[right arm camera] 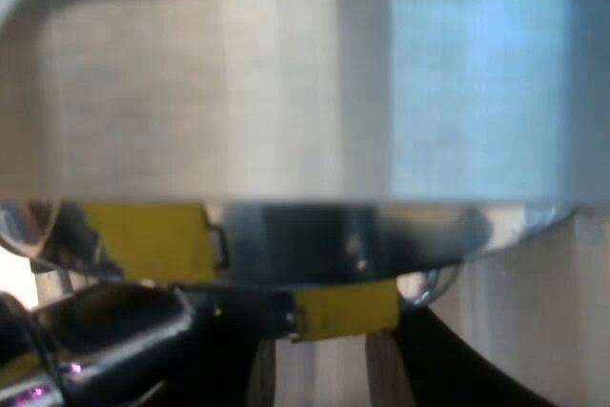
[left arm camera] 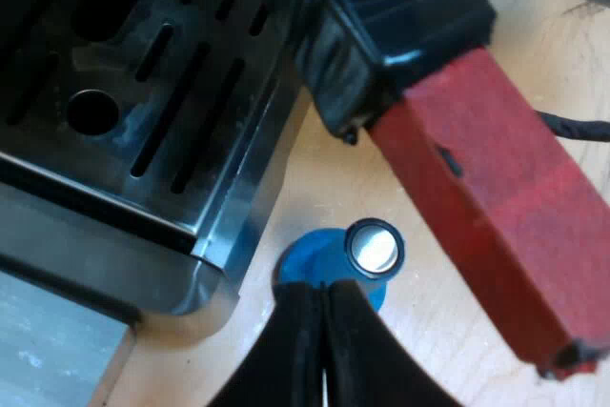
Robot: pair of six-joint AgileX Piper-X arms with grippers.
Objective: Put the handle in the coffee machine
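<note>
**Handle hangs beside the machine's tray, its metal end out of sight**

The handle is only partly visible in the left wrist view. Its dark, tape-wrapped stretch and its red end lie slantwise very near the camera. The metal holder it belongs to is cut off, so what carries it cannot be told. The dark stretch lies over the edge of the espresso machine, and the red end reaches out over the wooden worktop, away from the machine.

The left pincer is closed, its two black fingers pressed together along a thin seam with nothing between them. It hangs just over a blue tamper, apart from the handle. The tamper stands on the worktop near the corner of the machine, and its silvery round top shows past the fingertips.

The machine's drip tray is a shiny slotted grate with one round hole. What lies under the slots is too dark to make out.

The right wrist view sits close against a pale, blurred flat surface. Beneath it is a curved, shiny metal rim with yellow patches by it. Whether that rim belongs to the holder cannot be told. The right pincer shows as dark shapes just under the rim, and I cannot tell how far open it is or whether it holds anything.
</note>
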